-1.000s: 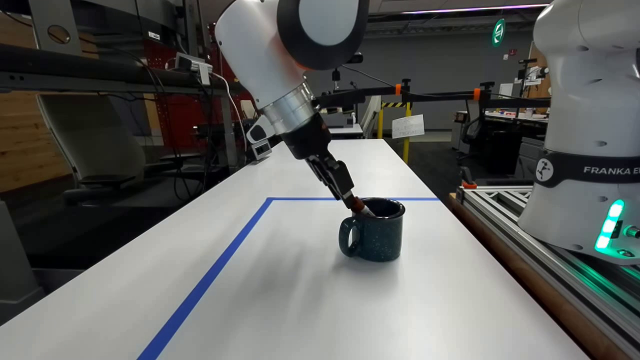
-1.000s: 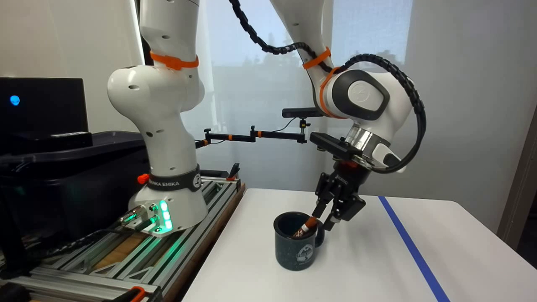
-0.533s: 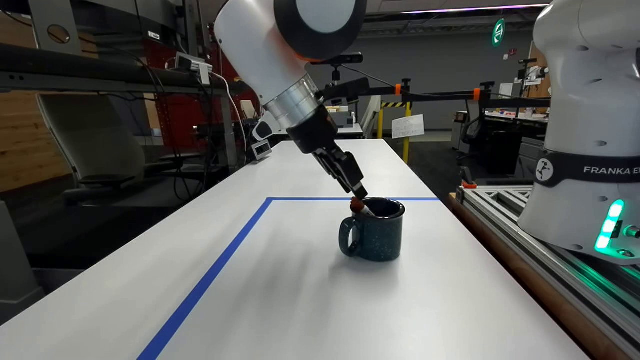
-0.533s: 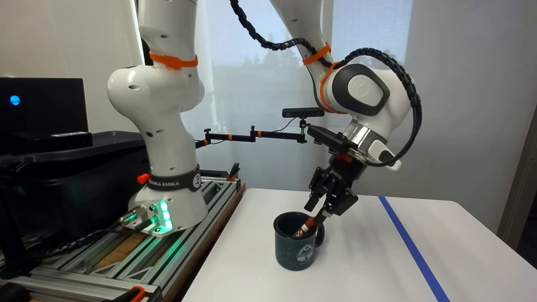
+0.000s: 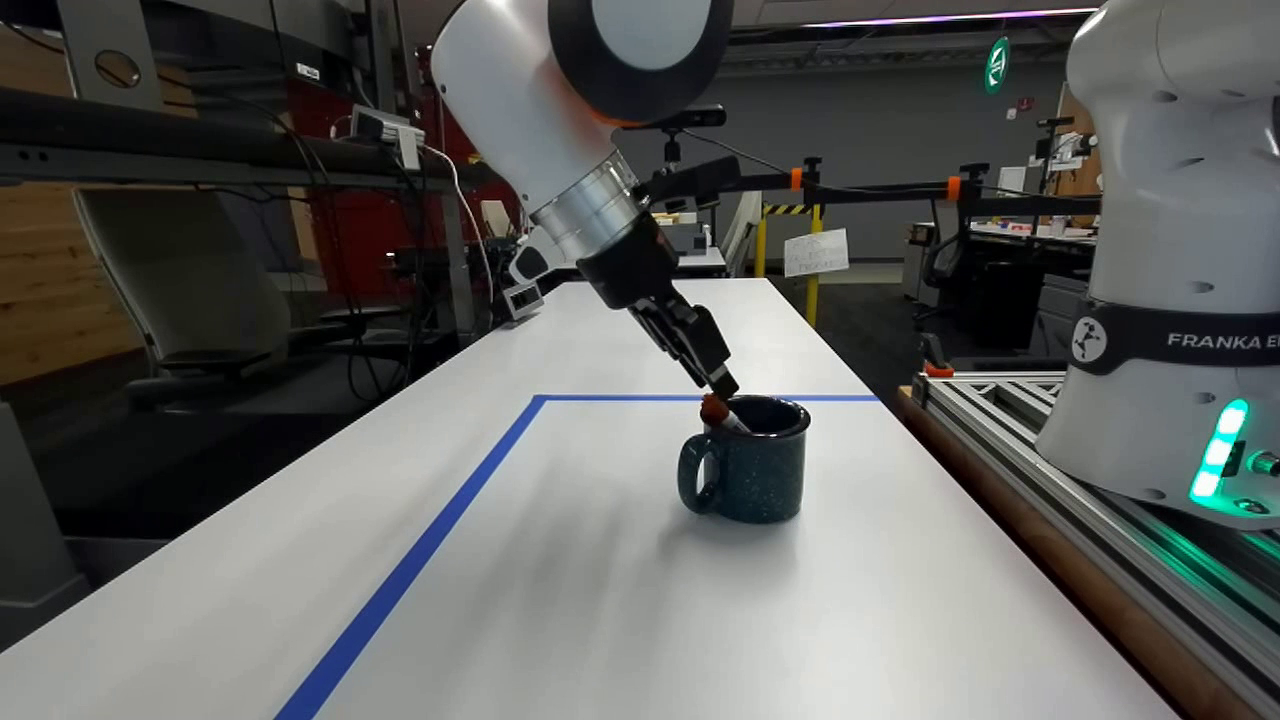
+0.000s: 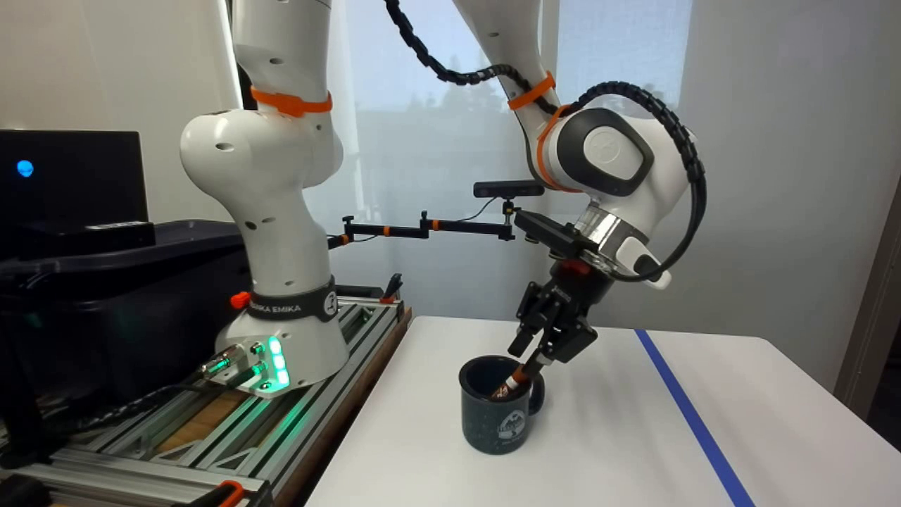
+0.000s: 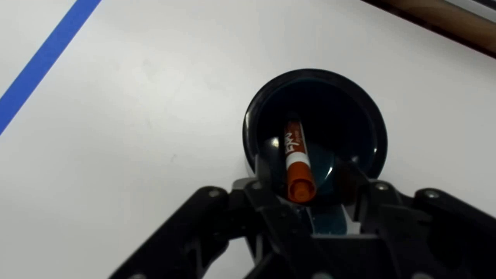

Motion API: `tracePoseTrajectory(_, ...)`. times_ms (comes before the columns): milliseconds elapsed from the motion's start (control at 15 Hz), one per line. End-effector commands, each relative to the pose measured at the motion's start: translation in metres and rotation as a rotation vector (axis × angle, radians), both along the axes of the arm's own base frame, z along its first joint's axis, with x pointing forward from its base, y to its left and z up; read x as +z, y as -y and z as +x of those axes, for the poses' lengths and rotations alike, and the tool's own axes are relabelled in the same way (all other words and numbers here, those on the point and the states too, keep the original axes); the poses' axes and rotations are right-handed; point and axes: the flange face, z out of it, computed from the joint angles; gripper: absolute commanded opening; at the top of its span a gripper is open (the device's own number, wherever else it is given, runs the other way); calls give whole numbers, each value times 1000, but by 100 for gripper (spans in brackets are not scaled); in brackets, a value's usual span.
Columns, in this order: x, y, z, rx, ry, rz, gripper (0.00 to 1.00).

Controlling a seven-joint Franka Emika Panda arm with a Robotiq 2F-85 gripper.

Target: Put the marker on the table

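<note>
The marker [image 7: 297, 157] leans inside the mug [image 5: 762, 485], your gripper [image 7: 307, 170] above it with jaws apart

You have the mug upright on the table [image 5: 560, 620], between the long blue tape [image 5: 432, 540] and the edge on the side of the white robot base [image 5: 1170, 400]. In an exterior view the tape turns a corner and crosses behind the mug. White tabletop spreads from the handle [image 5: 690, 478] across to the tape and runs on past the cross strip: that is your wider room. The opposite edge comes nearer the mug, with a wooden strip [image 7: 438, 23] and metal rails [image 5: 1050, 495] just beyond it.

The marker's orange-brown end is up at the rim on the handle side; its printed end points down into the mug. In your wrist view that upper end lies between the jaws, with a gap showing on either side.

Closest in your way are the mug's wall, which rings the marker, and the handle, which lies below the jaws. Well apart from the mug, a small grey box [image 5: 522, 300] shows by the table's other long edge, and an office chair [image 5: 180, 260] stands beyond that edge. A black camera [image 6: 508, 189] on a jointed bar [image 6: 464, 227] shows in the background of an exterior view.
</note>
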Motion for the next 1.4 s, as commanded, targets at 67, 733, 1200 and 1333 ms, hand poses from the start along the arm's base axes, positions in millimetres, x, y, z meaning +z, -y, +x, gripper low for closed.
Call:
tracePoseTrajectory(67,-1,-1,0,-17,-9,2,44)
tracePoseTrajectory(733,-16,-1,1,-11,-10,6,45)
tracePoseTrajectory(1200,-15,0,6,-4,8,12,11)
tracePoseTrajectory(1333,-15,0,7,-1,12,16,12)
